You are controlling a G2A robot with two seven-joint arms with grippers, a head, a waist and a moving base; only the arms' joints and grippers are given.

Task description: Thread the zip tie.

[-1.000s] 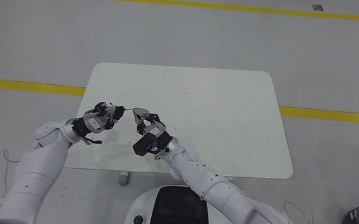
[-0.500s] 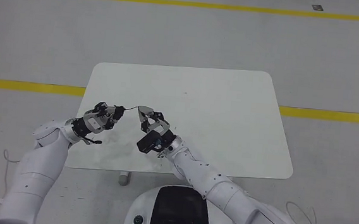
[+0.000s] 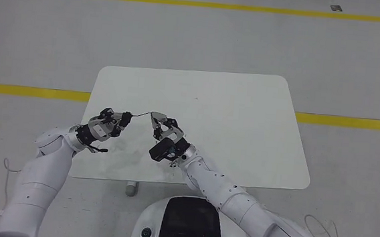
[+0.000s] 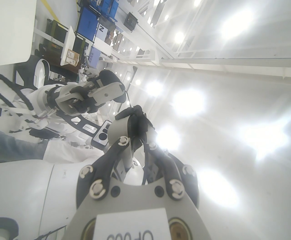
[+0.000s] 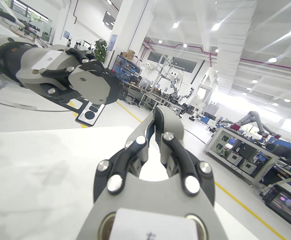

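A thin black zip tie (image 3: 143,113) hangs stretched in the air between my two grippers, above the near left part of the white table (image 3: 244,116). My left gripper (image 3: 127,117) is shut on one end of it; in the left wrist view its fingers (image 4: 136,112) pinch a black bunch of the tie, and a thin strand (image 4: 128,101) runs off toward the other gripper. My right gripper (image 3: 155,116) is shut on the other end, with its fingertips (image 5: 155,111) pressed together. The two grippers face each other a short gap apart.
The table's near edge (image 3: 191,182) lies under the right forearm. Grey floor with yellow lines (image 3: 351,122) surrounds the table. Workbenches and other machines (image 5: 238,145) stand far behind in the hall.
My right gripper has moved to the right, away from the left gripper, and the strand of tie between them has grown longer. The left arm has kept still.
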